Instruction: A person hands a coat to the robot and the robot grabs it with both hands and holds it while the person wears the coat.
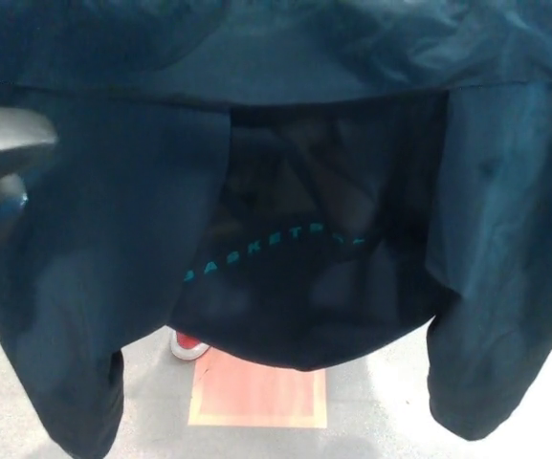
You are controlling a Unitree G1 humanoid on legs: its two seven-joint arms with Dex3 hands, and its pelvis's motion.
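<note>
A dark teal coat [94, 249] hangs spread open across nearly the whole head view, its two front panels dropping at left and right [496, 287]. Between the panels hangs the coat's dark middle part with teal lettering. My left arm [3, 143] shows as a blurred grey shape at the left edge, up against the coat's left panel. Its hand is too blurred to read. My right hand does not show.
Under the coat's hem, a red shoe [187, 344] of a person stands on the light grey floor [381, 402]. An orange square mat [261, 397] lies on the floor just in front of the shoe.
</note>
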